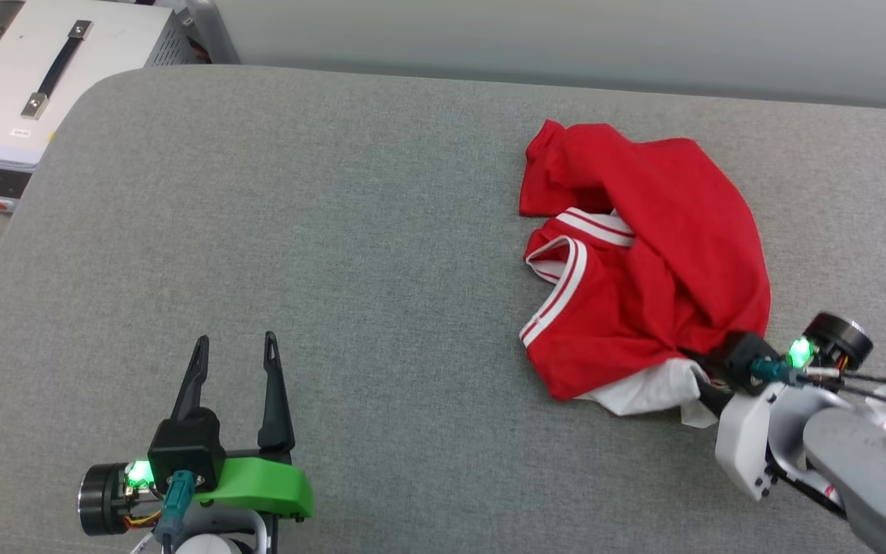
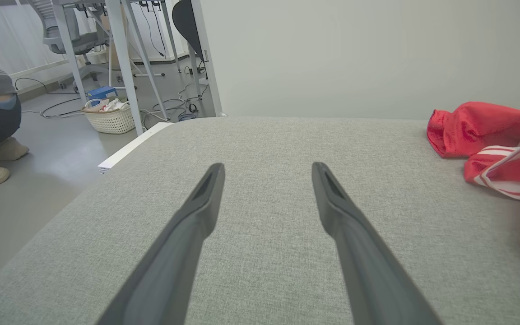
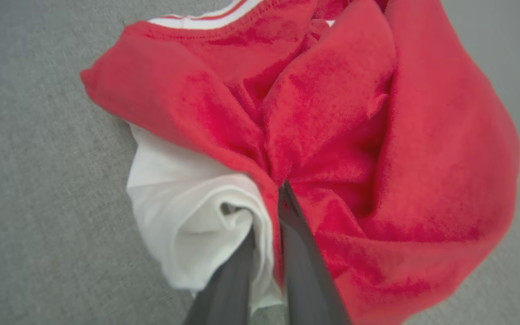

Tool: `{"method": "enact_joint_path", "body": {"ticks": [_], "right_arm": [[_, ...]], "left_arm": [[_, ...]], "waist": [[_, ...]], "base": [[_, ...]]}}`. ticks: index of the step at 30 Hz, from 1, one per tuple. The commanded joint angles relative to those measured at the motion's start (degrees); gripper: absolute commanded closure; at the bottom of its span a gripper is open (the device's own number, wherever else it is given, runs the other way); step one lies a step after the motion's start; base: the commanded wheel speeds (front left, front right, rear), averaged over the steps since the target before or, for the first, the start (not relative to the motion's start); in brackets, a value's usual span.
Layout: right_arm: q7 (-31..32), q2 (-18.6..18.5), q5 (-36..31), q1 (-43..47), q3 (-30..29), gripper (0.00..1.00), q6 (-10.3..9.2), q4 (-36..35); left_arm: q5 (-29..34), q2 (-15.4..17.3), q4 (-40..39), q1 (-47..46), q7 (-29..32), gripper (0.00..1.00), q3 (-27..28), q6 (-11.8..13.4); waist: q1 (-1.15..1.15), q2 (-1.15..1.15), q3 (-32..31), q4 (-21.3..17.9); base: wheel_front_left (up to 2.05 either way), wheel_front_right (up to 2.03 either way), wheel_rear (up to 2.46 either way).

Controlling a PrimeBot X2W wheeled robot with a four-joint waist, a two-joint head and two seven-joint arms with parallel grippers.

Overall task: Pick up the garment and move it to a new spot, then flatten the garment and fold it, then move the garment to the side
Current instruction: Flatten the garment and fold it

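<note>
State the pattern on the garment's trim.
The trim on the red garment is red-and-white striped; head view shows it best.

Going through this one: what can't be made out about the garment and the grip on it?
Garment chest front: head view, folded inside its own crumpled cloth.
Right gripper fingertips: head view, buried under the cloth.
Garment's full extent: left wrist view, cut off at the right edge.
</note>
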Motion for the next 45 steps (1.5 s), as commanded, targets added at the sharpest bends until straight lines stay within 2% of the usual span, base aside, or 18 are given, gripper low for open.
{"method": "enact_joint_path", "body": {"ticks": [1, 7, 8, 9, 10, 16, 21, 25, 26, 29, 32, 38, 42, 45], "right_arm": [[-0.5, 0.6, -0.6, 2.7, -0.8, 1.00, -0.06, 0.4], [-0.5, 1.5, -1.6, 11.3, -4.9, 1.00, -0.06, 1.6], [-0.7, 1.9, -1.5, 12.1, -5.9, 0.93, -0.06, 1.5], [-0.8, 2.2, -1.3, 13.2, -7.4, 0.26, -0.06, 1.4], [-1.1, 2.4, -1.3, 13.8, -8.9, 0.00, -0.06, 1.1], [-2.3, 2.0, -3.8, 18.1, -20.2, 0.00, -0.06, -4.4], [-1.9, 0.0, -6.2, 22.8, -31.4, 0.00, -0.06, -13.8], [1.4, -0.3, -8.2, 26.0, -39.6, 0.00, -0.06, -22.9], [6.1, -0.8, -9.0, 27.3, -41.9, 0.00, -0.06, -29.5], [12.9, -2.5, -7.5, 27.3, -39.3, 0.00, -0.06, -34.7], [22.3, -6.3, -2.9, 26.1, -33.5, 0.00, -0.06, -39.3], [35.7, -12.2, 3.9, 21.1, -23.8, 0.00, -0.06, -44.1], [42.0, -13.9, 5.4, 17.1, -16.7, 0.00, -0.06, -44.8], [43.7, -13.8, 6.1, 14.2, -12.7, 0.00, -0.06, -43.4]], "left_arm": [[0.4, -0.2, 0.1, 0.8, -0.3, 0.00, 0.4, -0.2], [0.5, -0.2, 0.3, 2.3, -0.3, 0.00, 0.7, -0.7], [0.6, -0.2, 0.3, 2.5, -0.3, 0.00, 0.8, -0.7], [0.6, -0.2, 0.3, 2.7, -0.3, 0.00, 0.9, -0.8], [0.7, -0.2, 0.3, 2.8, -0.3, 0.00, 1.0, -0.9], [1.1, -0.2, 0.3, 4.0, -0.3, 0.00, 1.5, -1.3], [1.4, -0.2, 0.1, 4.9, -0.3, 0.00, 2.0, -1.5], [1.5, -0.2, -0.2, 5.4, -0.3, 0.00, 2.2, -1.6], [1.6, -0.2, -0.3, 5.4, -0.3, 0.00, 2.2, -1.8], [1.8, -0.1, -0.3, 5.3, -0.3, 0.00, 2.1, -1.9], [1.9, 0.0, -0.3, 5.0, -0.3, 0.00, 2.0, -2.1], [2.0, 0.1, -0.4, 4.1, -0.3, 0.00, 1.8, -2.2], [1.8, 0.0, -0.4, 3.4, -0.3, 0.00, 1.4, -2.0], [1.6, 0.0, -0.5, 2.8, -0.3, 0.00, 1.1, -1.8]], "waist": [[0.00, 0.00, -1.2, -0.5], [0.00, 0.00, -3.3, -1.6], [0.00, 0.00, -3.7, -1.9], [0.00, 0.00, -4.0, -2.1], [0.00, 0.00, -4.3, -2.2], [0.00, 0.00, -6.0, -3.3], [0.00, 0.00, -6.9, -4.0], [0.00, 0.00, -7.4, -4.5], [0.00, 0.00, -7.3, -4.7], [0.00, 0.00, -7.1, -4.8], [0.00, 0.00, -6.7, -4.7], [0.00, 0.00, -5.0, -4.4], [0.00, 0.00, -3.5, -3.8], [0.00, 0.00, -2.4, -3.3]], "base": [[0.00, 0.00, 0.00], [0.00, 0.00, 0.00], [0.00, 0.00, 0.00], [0.00, 0.00, 0.00], [0.00, 0.00, 0.00], [0.00, 0.00, 0.00], [0.00, 0.00, 0.00], [0.00, 0.00, 0.00], [0.00, 0.00, 0.00], [0.00, 0.00, 0.00], [0.00, 0.00, 0.00], [0.00, 0.00, 0.00], [0.00, 0.00, 0.00], [0.00, 0.00, 0.00]]}}
